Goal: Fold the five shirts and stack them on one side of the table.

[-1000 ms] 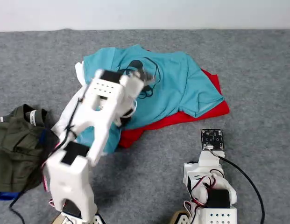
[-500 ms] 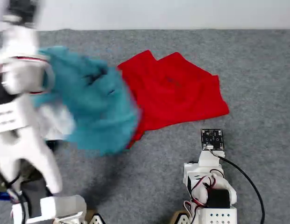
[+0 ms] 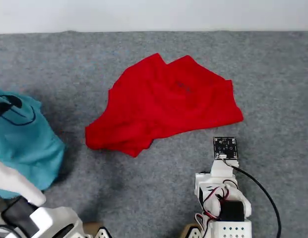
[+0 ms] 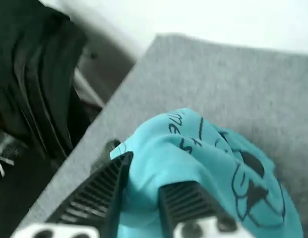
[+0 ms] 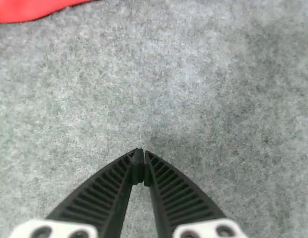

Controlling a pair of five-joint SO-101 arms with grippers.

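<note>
While the left tool apparently clamps the crumpled teal shirt at nine o'clock, releasing risks it sliding off the grey carpeted surface; the right tool sits closed.

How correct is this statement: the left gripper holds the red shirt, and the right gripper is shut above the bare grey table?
One detail is wrong. The left gripper holds the teal shirt, not the red one, as the left wrist view shows. The red shirt lies loose on the grey table. The rest is right: the right gripper is shut above bare table.
</note>
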